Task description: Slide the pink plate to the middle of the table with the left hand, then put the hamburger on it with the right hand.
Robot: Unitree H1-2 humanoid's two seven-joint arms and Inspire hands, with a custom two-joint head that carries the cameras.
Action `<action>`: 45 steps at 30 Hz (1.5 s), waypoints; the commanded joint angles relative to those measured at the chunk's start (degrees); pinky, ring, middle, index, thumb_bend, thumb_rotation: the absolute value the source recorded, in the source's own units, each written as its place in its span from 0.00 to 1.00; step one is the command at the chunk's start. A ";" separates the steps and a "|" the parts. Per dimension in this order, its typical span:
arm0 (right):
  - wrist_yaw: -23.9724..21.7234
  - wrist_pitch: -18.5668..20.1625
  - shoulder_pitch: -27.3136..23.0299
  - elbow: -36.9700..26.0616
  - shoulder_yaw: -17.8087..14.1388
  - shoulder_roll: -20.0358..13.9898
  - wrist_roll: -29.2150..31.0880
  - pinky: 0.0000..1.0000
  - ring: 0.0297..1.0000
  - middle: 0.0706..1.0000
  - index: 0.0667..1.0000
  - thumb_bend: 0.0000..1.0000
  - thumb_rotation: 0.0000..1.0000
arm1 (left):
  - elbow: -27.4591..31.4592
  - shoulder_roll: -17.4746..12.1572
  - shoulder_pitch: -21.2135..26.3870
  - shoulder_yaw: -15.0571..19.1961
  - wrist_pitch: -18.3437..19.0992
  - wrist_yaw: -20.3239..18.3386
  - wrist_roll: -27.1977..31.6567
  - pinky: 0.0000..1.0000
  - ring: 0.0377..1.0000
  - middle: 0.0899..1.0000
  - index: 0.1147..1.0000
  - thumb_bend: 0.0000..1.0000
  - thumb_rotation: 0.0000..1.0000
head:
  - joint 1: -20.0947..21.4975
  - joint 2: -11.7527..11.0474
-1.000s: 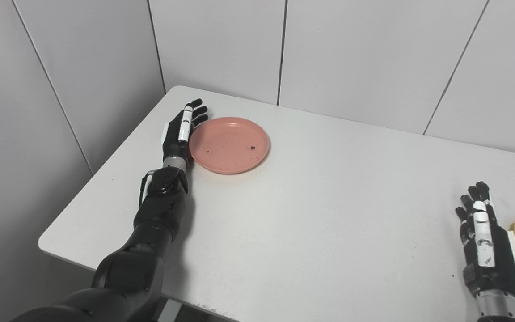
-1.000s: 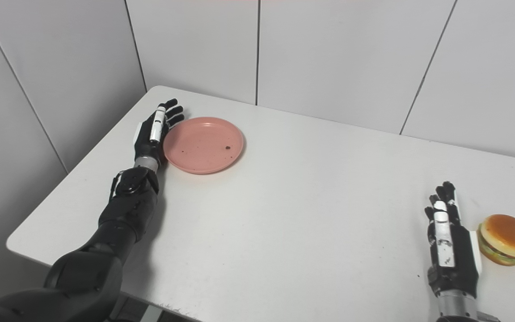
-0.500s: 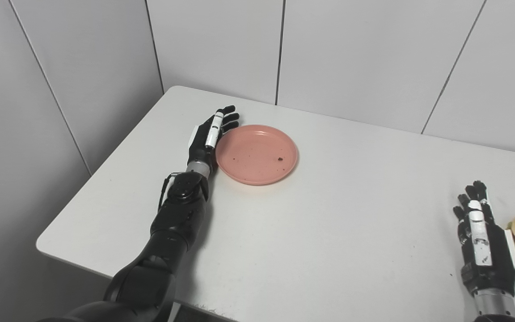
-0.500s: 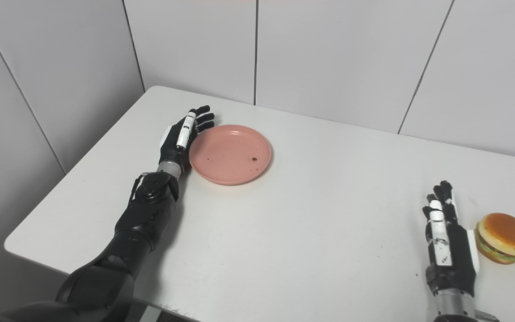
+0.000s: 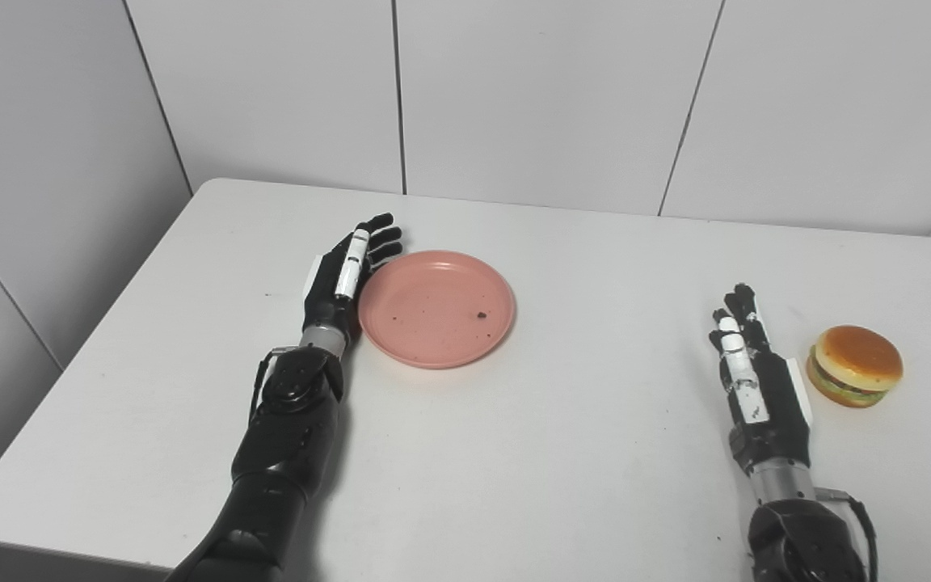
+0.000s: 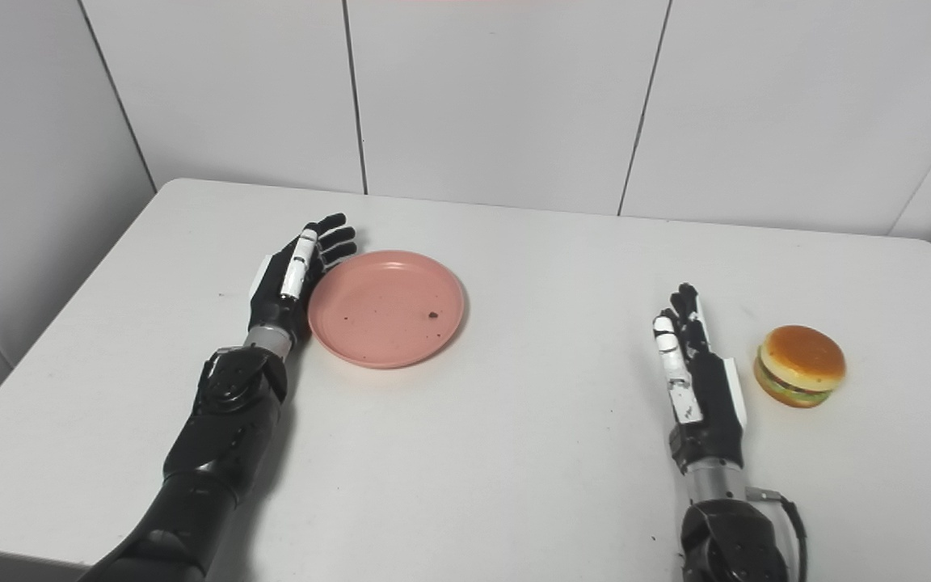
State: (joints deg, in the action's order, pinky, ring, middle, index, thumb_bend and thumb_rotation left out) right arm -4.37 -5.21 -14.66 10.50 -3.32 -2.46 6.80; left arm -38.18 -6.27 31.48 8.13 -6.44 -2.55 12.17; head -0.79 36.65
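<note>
Right now your left hand (image 5: 344, 279) stands edge-on at the left of centre, fingers spread and holding nothing, its palm side against the left rim of the pink plate (image 5: 436, 308). The plate lies flat on the table (image 5: 514, 453), left of the picture's middle, so the slide looks only partly done. Keep the hand low and upright like a paddle, push toward the right of the frame, and press on the rim's side rather than over it, or the plate may tip or spin away. Go steadily; a light plate on a smooth top could skate past the middle if you shove.

Your right hand (image 6: 696, 376) waits at the lower right, fingers straight and apart, holding nothing. The hamburger (image 6: 803, 364) sits upright just beside it, toward the right edge, apart from the hand. Leave it until the plate is placed.

You cannot see whether the left palm truly touches the rim or only stands next to it, since the hand hides that line. A few dark specks (image 5: 481, 314) lie on the plate; what they are is too small to tell. Both upper arms are cut off at the bottom edge.
</note>
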 commanded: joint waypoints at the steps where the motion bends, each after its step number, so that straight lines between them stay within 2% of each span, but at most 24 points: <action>1: 0.37 0.44 -0.46 -0.60 0.42 0.72 -0.21 1.00 1.00 1.00 1.00 0.59 0.81 | 1.55 0.78 0.06 -0.32 1.85 -0.92 0.26 0.75 0.77 0.75 0.71 0.28 0.92 | 0.96 0.14; 6: 1.29 0.19 -0.64 -0.52 0.87 1.33 -1.30 0.99 0.99 1.00 1.00 0.59 0.81 | 3.73 2.07 -1.66 -1.44 2.09 -2.11 0.03 0.74 0.77 0.75 0.72 0.28 0.91 | 3.77 0.86; 9: 1.73 0.20 -0.72 -0.78 1.07 1.78 -1.51 0.98 0.98 1.00 1.00 0.57 0.79 | 6.07 2.98 -2.88 -2.42 2.95 -2.62 -0.16 0.74 0.76 0.74 0.70 0.28 0.84 | 5.04 1.15; 13: 1.64 0.86 -0.67 -1.36 1.22 2.16 -1.36 0.98 0.99 1.00 1.00 0.54 0.79 | 9.44 3.97 -4.28 -3.71 5.30 -3.16 -0.07 0.76 0.78 0.76 0.71 0.27 0.91 | 6.66 1.41; 18: 1.83 1.52 -0.86 -1.45 1.12 2.69 -1.03 0.99 0.99 1.00 1.00 0.55 0.75 | 14.05 6.00 -6.29 -5.52 8.19 -2.83 -0.94 0.76 0.78 0.76 0.71 0.25 0.91 | 8.40 2.03; 22: 1.92 1.32 -0.85 -1.32 1.31 2.43 -1.41 0.99 0.99 1.00 1.00 0.55 0.77 | 16.27 7.04 -7.51 -6.75 9.81 -3.62 -1.32 0.78 0.80 0.77 0.73 0.24 0.94 | 8.32 2.19; 29: 1.75 1.23 -0.86 -1.47 1.11 2.52 -0.71 1.00 0.99 1.00 1.00 0.58 0.75 | 15.19 7.59 -8.61 -9.11 7.53 -6.01 -2.18 0.78 0.81 0.78 0.74 0.27 0.94 | 8.62 2.59; 37: 2.27 2.14 -0.84 -1.86 1.25 2.65 -1.26 0.99 0.98 1.00 1.00 0.61 0.75 | 16.45 8.94 -10.23 -10.16 8.40 -6.54 -1.90 0.78 0.80 0.78 0.74 0.27 0.88 | 9.25 2.67; 40: 2.29 2.53 -0.79 -2.09 1.12 2.92 -0.53 0.99 0.99 1.00 1.00 0.61 0.73 | 17.09 9.15 -10.73 -10.47 8.72 -6.97 -1.86 0.78 0.81 0.78 0.75 0.26 0.89 | 9.29 2.67; 45: 2.20 2.96 -0.54 -2.69 1.56 2.66 -0.96 1.00 1.00 1.00 1.00 0.59 0.74 | 18.33 9.62 -11.84 -10.88 9.01 -7.49 -2.09 0.79 0.81 0.79 0.76 0.24 0.96 | 9.89 2.80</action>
State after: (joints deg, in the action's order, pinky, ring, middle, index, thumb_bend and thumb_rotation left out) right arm -2.00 -2.56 -14.31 9.51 -2.00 -0.07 5.86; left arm -20.10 3.06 20.37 -2.36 0.73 -9.46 9.91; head 9.14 39.37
